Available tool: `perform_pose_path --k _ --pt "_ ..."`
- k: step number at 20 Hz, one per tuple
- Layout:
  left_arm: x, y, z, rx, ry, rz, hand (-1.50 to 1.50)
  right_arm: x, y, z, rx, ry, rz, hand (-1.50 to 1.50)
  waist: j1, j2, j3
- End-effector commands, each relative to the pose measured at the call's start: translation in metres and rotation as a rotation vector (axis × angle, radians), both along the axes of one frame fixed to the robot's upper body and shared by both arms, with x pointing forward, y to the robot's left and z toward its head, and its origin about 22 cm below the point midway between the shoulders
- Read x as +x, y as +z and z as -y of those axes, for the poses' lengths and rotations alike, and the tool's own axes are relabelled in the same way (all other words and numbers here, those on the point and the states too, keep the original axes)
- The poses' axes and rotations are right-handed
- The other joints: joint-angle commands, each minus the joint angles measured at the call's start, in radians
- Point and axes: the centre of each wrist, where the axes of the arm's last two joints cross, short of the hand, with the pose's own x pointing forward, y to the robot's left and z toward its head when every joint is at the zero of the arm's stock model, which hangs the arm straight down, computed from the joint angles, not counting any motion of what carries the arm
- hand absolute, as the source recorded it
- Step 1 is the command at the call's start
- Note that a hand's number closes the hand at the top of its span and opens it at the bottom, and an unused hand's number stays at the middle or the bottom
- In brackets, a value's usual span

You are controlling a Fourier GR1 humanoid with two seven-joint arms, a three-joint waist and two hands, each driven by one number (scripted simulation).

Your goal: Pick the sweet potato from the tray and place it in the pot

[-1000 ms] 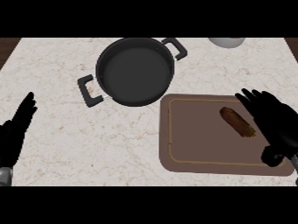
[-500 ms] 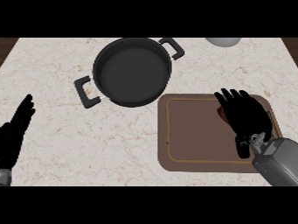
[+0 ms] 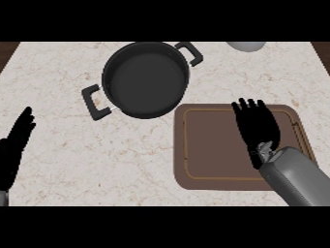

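The brown tray (image 3: 203,145) lies on the counter at the right. My right hand (image 3: 257,128) is stretched flat over its right half, fingers straight and pointing away from me. The sweet potato does not show; it is hidden beneath that hand. The dark pot (image 3: 146,80), with two handles and nothing inside, stands up and to the left of the tray, its rim close to the tray's far-left corner. My left hand (image 3: 7,155) rests open at the lower left edge, fingers up.
A pale bowl (image 3: 246,46) is cut off by the top edge, right of the pot. Bare marble counter (image 3: 89,155) lies between my left hand and the tray. Dark wood borders the counter at both sides.
My right hand has swung in from the tray's right edge to lie over the tray, covering the sweet potato that showed a second ago. The left hand has stayed put.
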Motion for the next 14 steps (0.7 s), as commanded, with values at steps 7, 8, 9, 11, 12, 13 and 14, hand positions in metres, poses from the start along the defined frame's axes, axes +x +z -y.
perform_pose_path --k 7,8,9,11,12,13,14 --pt "0.006 0.006 0.013 -0.004 0.006 -0.003 0.0 -0.007 -0.015 0.001 -0.031 -0.032 -0.02 -1.5 -0.006 -0.001 0.0" --pt "-0.004 0.014 0.016 0.006 0.02 0.019 0.0 0.004 -0.027 0.008 -0.046 -0.041 -0.02 -1.5 -0.001 -0.001 0.0" --pt "0.005 -0.006 0.004 0.003 -0.016 -0.002 0.0 -0.001 -0.029 0.012 -0.066 -0.045 -0.007 -1.5 -0.005 0.0 0.0" --pt "0.006 0.0 -0.002 -0.009 0.018 -0.012 0.0 0.023 -0.035 0.007 -0.053 -0.042 -0.024 -1.5 -0.001 0.0 0.0" --pt "0.006 0.006 0.003 0.017 0.024 0.02 0.0 0.017 -0.032 0.017 -0.058 -0.055 -0.014 -1.5 -0.003 0.0 0.0" --pt "0.001 0.003 -0.003 0.021 0.025 0.003 0.0 0.025 -0.045 0.018 -0.05 -0.058 -0.01 -1.5 0.0 0.0 0.0" --pt "0.003 0.008 -0.001 0.011 0.014 0.011 0.0 0.027 -0.042 0.016 -0.046 -0.06 -0.016 -1.5 -0.001 0.0 0.0"
